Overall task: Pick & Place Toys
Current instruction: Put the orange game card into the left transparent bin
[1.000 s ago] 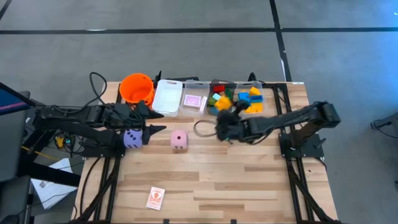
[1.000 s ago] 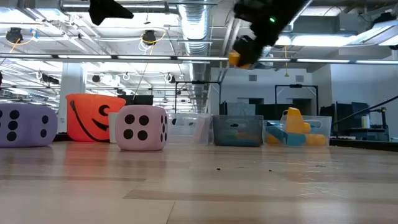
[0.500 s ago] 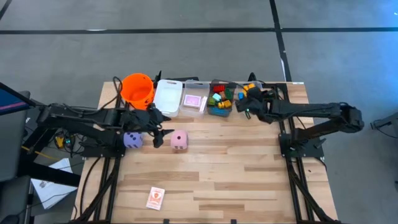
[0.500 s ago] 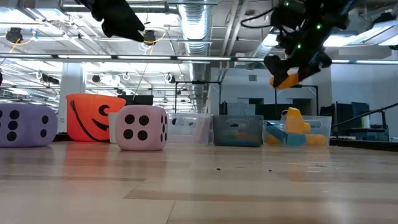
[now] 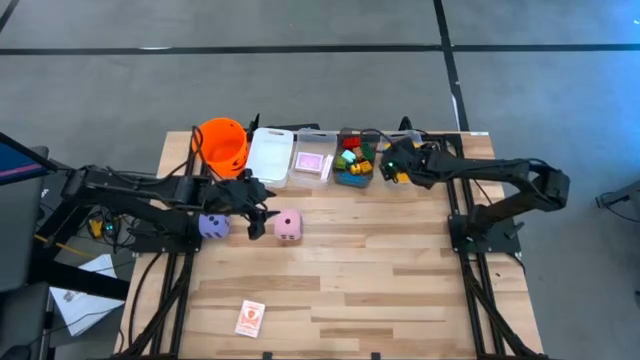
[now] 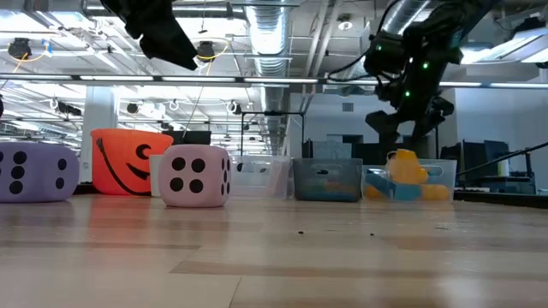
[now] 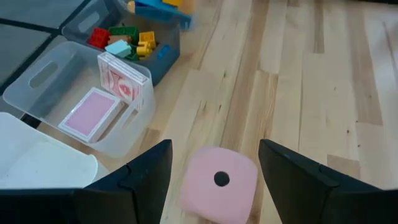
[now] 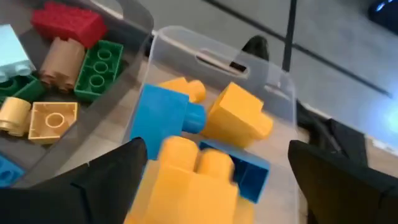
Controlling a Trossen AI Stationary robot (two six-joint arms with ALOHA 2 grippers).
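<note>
My right gripper [image 8: 216, 149] hangs open over the far-right clear bin [image 8: 205, 46]. A yellow brick [image 8: 193, 180] lies between its spread fingers on blue and yellow bricks in that bin, and also shows in the low view [image 6: 404, 162]. My left gripper [image 5: 262, 216] stands open above the table, just left of the pink die [image 5: 288, 226]. In its wrist view the die [image 7: 217, 186] sits on the wood between and beyond the fingers. A purple die [image 5: 211, 225] rests on the table under the left arm.
Along the far edge stand an orange bucket [image 5: 222, 143], a white bin [image 5: 270, 155], a clear bin with pink cards [image 7: 93, 112] and a grey bin of mixed bricks [image 5: 355, 165]. A lone card [image 5: 250, 317] lies near the front edge.
My right gripper has carried the yellow brick from the table's middle to the far-right bin, come down over it, rolled and opened. The brick now lies in the bin. My left gripper has dipped and edged right toward the pink die.
</note>
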